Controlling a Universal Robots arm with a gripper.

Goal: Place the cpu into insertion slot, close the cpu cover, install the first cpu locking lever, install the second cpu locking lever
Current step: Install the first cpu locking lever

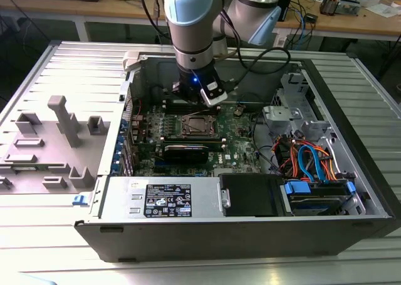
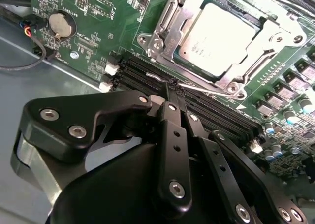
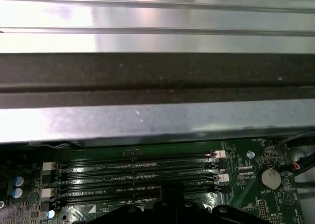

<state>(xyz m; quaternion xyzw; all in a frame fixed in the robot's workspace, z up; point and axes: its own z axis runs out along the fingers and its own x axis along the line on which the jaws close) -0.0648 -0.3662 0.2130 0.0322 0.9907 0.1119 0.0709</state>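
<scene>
- The cpu (image 2: pixel 216 34) lies flat in the insertion slot (image 2: pixel 156 46) with its dull metal top facing up. It is square, so it has no long axis, and its edges run parallel to the socket's rim.
- The cpu cover (image 2: pixel 170 34) is folded down over the chip. Its frame rests along the chip's edges and the metal top shows through the window.
- In the second wrist view the socket sits just beyond the fingertips of the gripper (image 2: pixel 173 88), on the green motherboard (image 2: pixel 98 17).
- A thin silver locking lever (image 2: pixel 211 89) runs along the socket edge nearest the gripper. Its long axis is parallel to the black memory slots (image 2: pixel 133 69), and its hooked end sticks out to one side of the fingertips.
- The two black fingers (image 2: pixel 170 120) are drawn almost fully together. The gap between them is very narrow, and they are shut on nothing, with the lever wire near their tips.
- The fingers hang over the memory slots. A round coin cell (image 2: pixel 61 23) sits on the board well off to one side of the gripper.
- In the exterior view the arm (image 1: pixel 191 22) reaches straight down into the open computer case (image 1: pixel 250 235). Its wrist is above the board, just behind the socket.
- In the first wrist view the memory slots lie just ahead of the gripper, with the case's metal wall (image 3: pixel 157 120) beyond them.
</scene>
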